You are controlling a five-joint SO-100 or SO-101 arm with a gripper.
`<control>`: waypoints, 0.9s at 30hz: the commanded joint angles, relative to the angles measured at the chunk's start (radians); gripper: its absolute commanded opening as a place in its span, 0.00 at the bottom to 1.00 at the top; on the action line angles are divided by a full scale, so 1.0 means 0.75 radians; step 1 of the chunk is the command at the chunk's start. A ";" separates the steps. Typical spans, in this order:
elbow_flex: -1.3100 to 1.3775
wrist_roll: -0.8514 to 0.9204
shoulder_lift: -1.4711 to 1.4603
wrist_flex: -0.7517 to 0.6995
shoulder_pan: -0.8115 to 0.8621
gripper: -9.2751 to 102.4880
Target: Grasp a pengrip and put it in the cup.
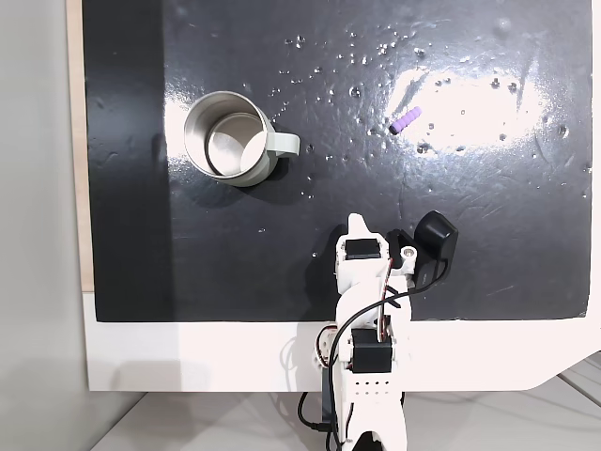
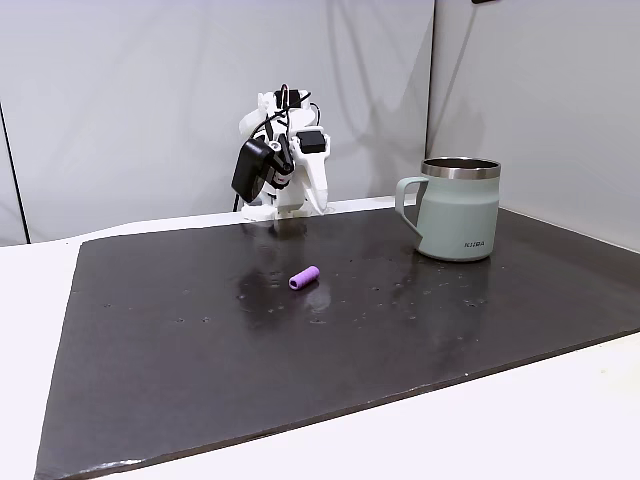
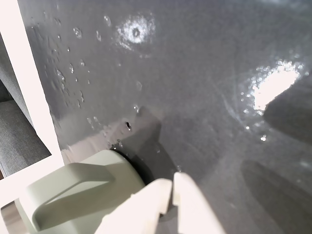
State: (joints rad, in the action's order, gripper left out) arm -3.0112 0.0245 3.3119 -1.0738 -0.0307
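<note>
**Reach for the pengrip from a folded arm**

The arm sits folded near the mat's (image 1: 131,188) near edge in a fixed view, and nothing has been picked up. In the wrist view the gripper (image 3: 171,192) has its two pale fingertips pressed together, holding nothing, with the cup's handle just beside them at lower left.

The pengrip (image 1: 406,119) lies on its side on the dark mat, alone, well apart from the cup (image 1: 228,139) and to the right of it in that fixed view. In the other fixed view it (image 2: 304,277) rests mid-mat, between the arm and the camera.

The step in hand, as I judge it, is the reach. Done well, it means spreading the fingers before descending, swinging away from the cup so the handle (image 1: 285,143) is not clipped, and turning the wrist so the fingers close across the tube's short width, not along its length. The tube is round and looks soft, so it may roll if nudged; come straight down over it and close gently. Glare spots on the mat lie near it and could be mistaken for it.
</note>
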 commanded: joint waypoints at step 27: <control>0.018 0.315 0.008 0.198 0.209 0.08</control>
State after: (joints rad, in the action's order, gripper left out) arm -3.0327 0.2025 3.3119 -0.9817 0.0798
